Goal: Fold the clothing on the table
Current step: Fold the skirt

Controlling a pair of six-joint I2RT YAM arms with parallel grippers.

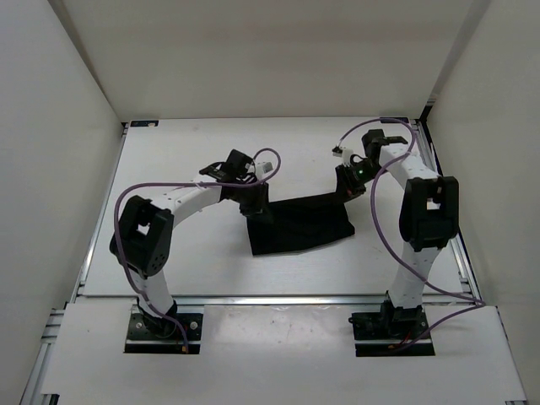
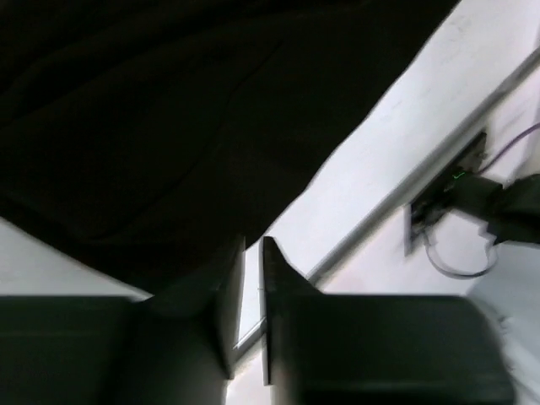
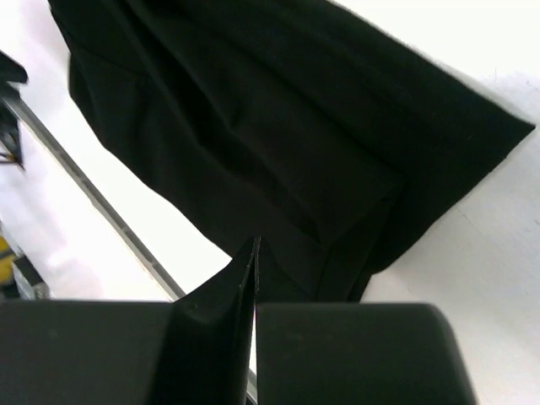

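Note:
The black clothing [image 1: 299, 226] lies bunched in the middle of the white table [image 1: 194, 261], and fills the upper left of the left wrist view [image 2: 169, 110]. My left gripper [image 1: 253, 205] is at its upper left corner. Its jaws [image 2: 253, 240] stand a narrow slit apart, with only white table showing between them. My right gripper [image 1: 348, 190] is at the upper right corner. In its own view the jaws [image 3: 256, 240] are shut, tips lying over the near edge of the clothing [image 3: 253, 110]. No fabric shows between them.
A silver rail [image 1: 278, 297] runs along the table's near edge, another [image 1: 447, 219] along the right side. White walls [image 1: 51, 169] close in the left, back and right. Purple cables [image 1: 384, 245] loop off both arms. A black arm base [image 2: 456, 190] shows beyond the rail.

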